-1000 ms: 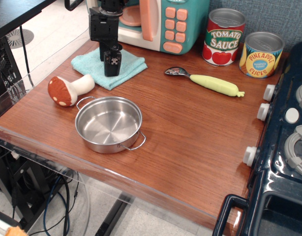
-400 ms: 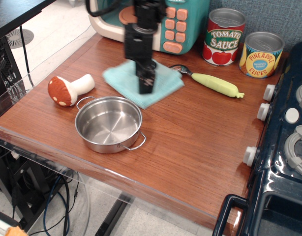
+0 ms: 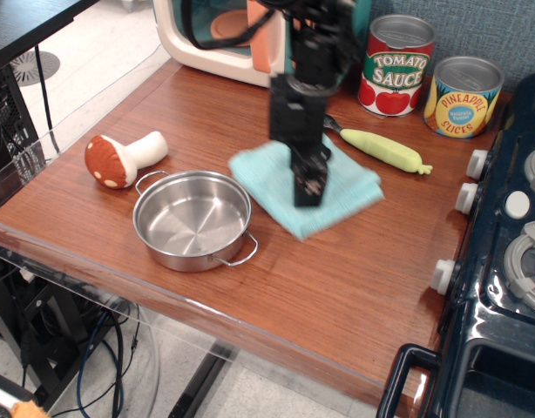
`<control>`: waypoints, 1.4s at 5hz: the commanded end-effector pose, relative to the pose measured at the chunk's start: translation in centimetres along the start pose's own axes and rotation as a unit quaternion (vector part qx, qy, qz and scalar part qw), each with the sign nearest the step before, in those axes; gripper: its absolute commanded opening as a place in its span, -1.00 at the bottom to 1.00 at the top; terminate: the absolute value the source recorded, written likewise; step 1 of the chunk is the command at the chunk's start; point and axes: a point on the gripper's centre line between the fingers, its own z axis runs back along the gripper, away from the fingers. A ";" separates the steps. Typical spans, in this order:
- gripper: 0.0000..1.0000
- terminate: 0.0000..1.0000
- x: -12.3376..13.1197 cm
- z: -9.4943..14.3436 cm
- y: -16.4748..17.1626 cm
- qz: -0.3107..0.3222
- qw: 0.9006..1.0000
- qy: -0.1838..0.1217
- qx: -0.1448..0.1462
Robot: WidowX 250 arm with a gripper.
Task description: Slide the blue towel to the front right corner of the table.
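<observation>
**Black jaws on the aqua towel near the middle of the worktop**

The black robot gripper (image 3: 309, 187) points down, and its jaws rest on the light aqua-blue folded terry towel (image 3: 337, 193). I cannot tell how far apart the jaws are, or if they are pinching the cloth or only pressing on it. The towel appears a little blurred. It lies flat near the middle of the reddish-brown wood-grain worktop (image 3: 337, 287), just beside the round steel pan with two wire handles (image 3: 193, 219) on its left side. Behind the towel is the spoon with a pale yellow-green handle (image 3: 376, 148), very near to the towel's back edge. Farther left lies the toy mushroom with a red-brown cap (image 3: 121, 158). At the back stand the red tomato sauce can (image 3: 398, 64), the yellow pineapple slices can (image 3: 463, 96) and the teal toy microwave (image 3: 241, 39). The dark navy toy stove (image 3: 503, 261) fills the right side
</observation>
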 end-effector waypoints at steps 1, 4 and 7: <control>1.00 -1.00 -1.8 2.8 4.5 -0.056 0.997 0.028 -0.032; 1.00 -1.00 -1.9 4.3 4.4 -0.075 0.995 0.024 -0.060; 1.00 -1.00 -0.1 10.5 4.5 -0.053 0.988 0.036 -0.143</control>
